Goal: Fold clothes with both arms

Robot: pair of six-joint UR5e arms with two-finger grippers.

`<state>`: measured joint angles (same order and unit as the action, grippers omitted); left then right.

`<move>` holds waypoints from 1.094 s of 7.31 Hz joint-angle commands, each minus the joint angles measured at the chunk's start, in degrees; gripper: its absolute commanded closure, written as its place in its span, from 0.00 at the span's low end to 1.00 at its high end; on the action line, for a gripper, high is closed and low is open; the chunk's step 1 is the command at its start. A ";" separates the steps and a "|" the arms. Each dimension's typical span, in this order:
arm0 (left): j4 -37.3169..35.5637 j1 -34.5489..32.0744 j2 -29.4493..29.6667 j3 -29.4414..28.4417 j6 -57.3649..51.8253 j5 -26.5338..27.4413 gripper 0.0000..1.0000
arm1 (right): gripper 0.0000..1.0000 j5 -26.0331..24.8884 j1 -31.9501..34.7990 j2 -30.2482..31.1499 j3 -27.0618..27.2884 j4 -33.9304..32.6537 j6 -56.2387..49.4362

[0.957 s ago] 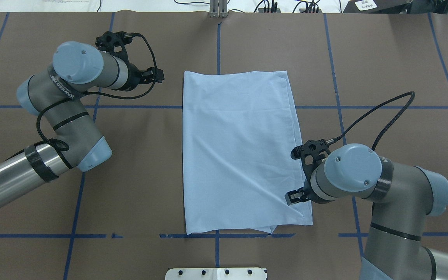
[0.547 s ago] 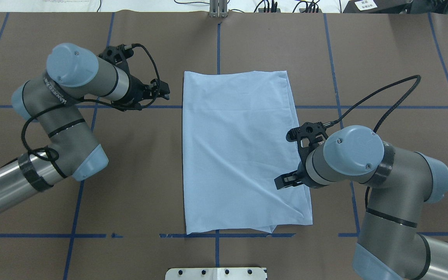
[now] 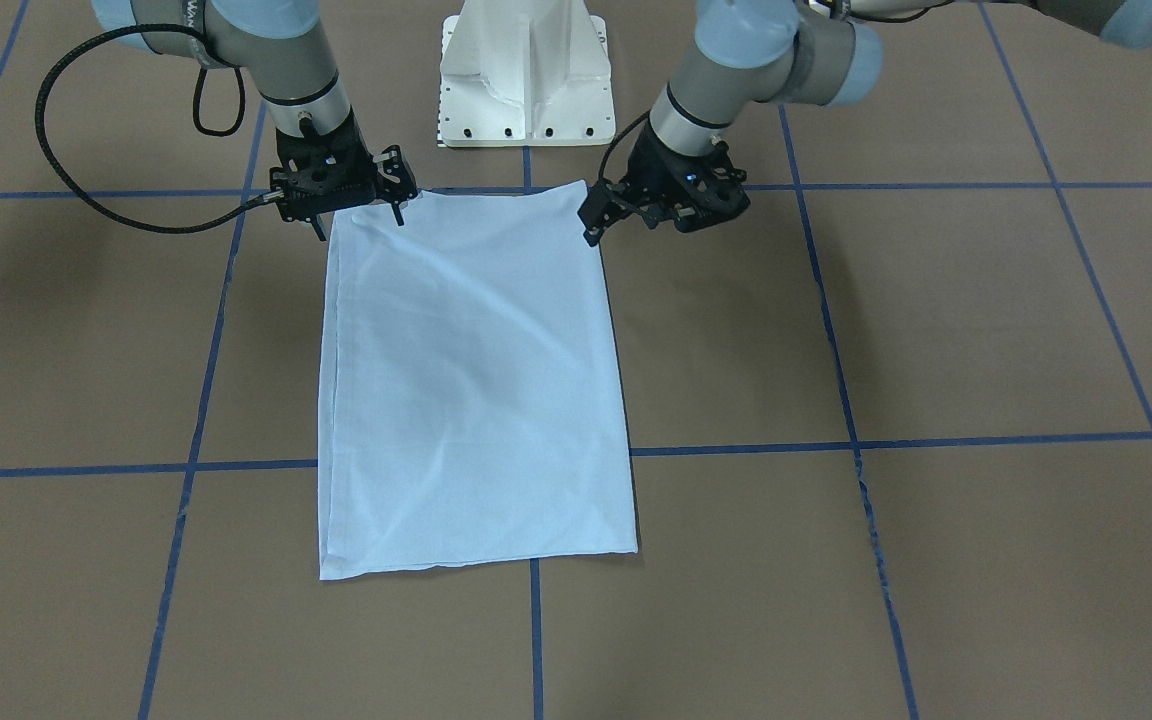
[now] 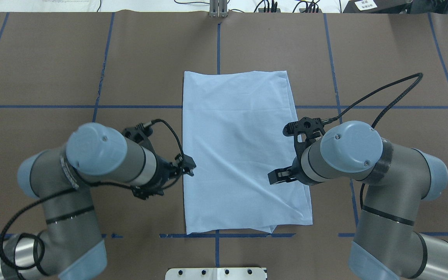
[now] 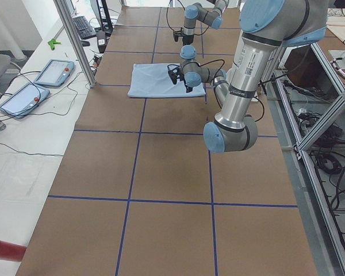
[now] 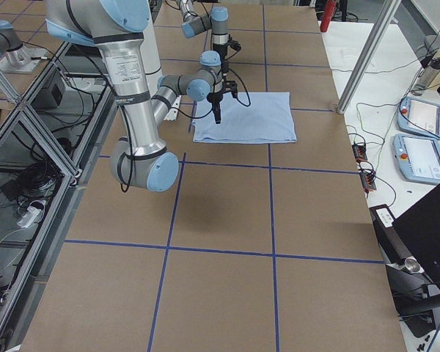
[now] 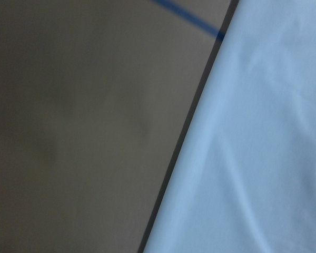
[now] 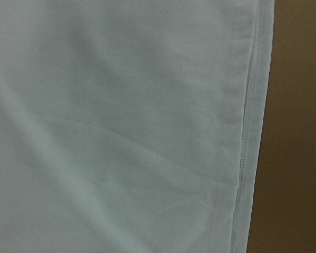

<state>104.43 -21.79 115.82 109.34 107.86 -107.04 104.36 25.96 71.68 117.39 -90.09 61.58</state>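
The clothes are one light blue shirt (image 4: 239,147), folded into a tall flat rectangle in the middle of the table, with no print or collar showing. In the front view the shirt (image 3: 466,380) lies flat with faint creases. My left gripper (image 4: 187,168) hovers just off the shirt's left edge, about halfway along it, and looks open and empty. My right gripper (image 4: 277,177) hangs over the right part of the shirt, near the hemmed edge, and also looks open and empty. Both wrist views show only cloth (image 8: 121,132) and brown table, no fingers.
The brown table cover carries a grid of blue tape lines (image 4: 217,42). The white robot base plate (image 4: 216,273) sits at the near edge. Cables and plugs line the far edge (image 4: 270,6). Tablets (image 5: 54,72) lie on a side bench beyond the table.
My left arm swung from beside the shirt's far left corner back toward the robot, to the middle of its left edge. My right gripper drifted further over the shirt.
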 commanded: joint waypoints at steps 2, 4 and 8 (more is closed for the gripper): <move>-1.24 6.59 3.07 -6.29 4.20 6.39 0.02 | 0.00 -0.12 0.06 -0.49 -0.23 0.00 0.29; -1.33 6.94 3.44 -6.68 5.69 6.40 0.06 | 0.00 -0.12 0.06 -0.49 -0.32 0.00 0.29; -1.50 9.22 3.27 -6.59 5.78 6.40 0.11 | 0.00 -0.12 0.23 -0.49 -0.32 0.00 0.29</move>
<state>102.99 -13.03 119.16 102.65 113.56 -100.64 104.24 26.18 71.19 117.07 -90.09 61.87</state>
